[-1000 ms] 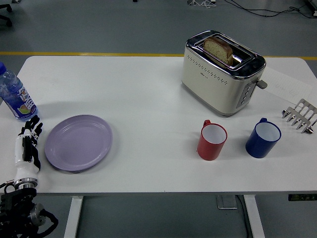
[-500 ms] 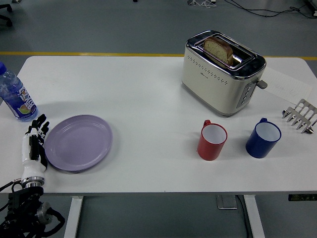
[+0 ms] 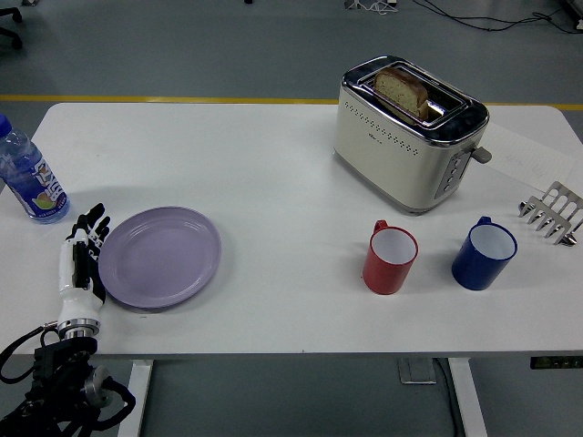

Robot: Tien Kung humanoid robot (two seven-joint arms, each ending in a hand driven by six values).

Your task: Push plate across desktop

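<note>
The lavender plate (image 3: pixel 160 257) sits near the table's (image 3: pixel 273 182) front-left, and we've got our left hand (image 3: pixel 80 261) flat against its left rim, fingers slightly bent and spread, holding nothing, so the edge can shove it rightward. Smooth glossy oval dish, probably slides easily. Water bottle (image 3: pixel 29 173) stands just behind.

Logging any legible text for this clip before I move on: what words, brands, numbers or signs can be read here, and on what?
No text can be read in this view.
Water bottle label: colourful print, too small and blurred to read.
Toaster side: a small dark brand mark, too small to read.
Sheet of paper right of the toaster: faint marks, illegible.
Purple plate, red mug, blue mug: no print visible.
</note>
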